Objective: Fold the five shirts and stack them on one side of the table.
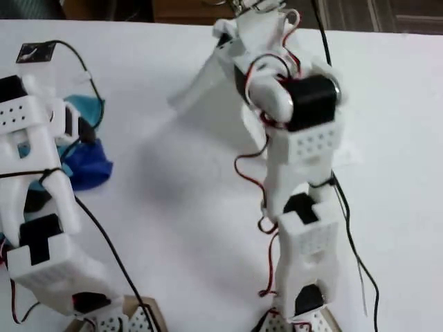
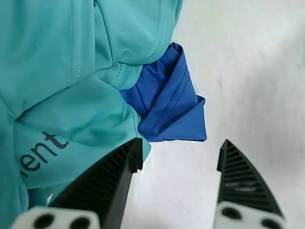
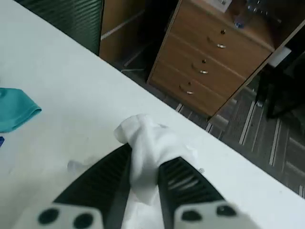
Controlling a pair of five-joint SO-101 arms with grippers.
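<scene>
A: Shirt status?

B: The white shirt point(image 3: 147, 138) is pinched in the right hand point(image 3: 145, 160), which is closed on a bunched fold near the far edge of the surface point(image 1: 173, 207). The teal shirt point(image 2: 62, 71) and blue shirt point(image 2: 169, 105) are heaped at the left edge, blue partly under teal. The left hand point(image 2: 182, 145) is spread wide and empty, just beside them.

A: Handling?

B: Light, limp fabric, so sagging is expected. Hems or shoulder seams are best taken. Dark lettering is printed on the teal shirt, partly hidden.
</scene>
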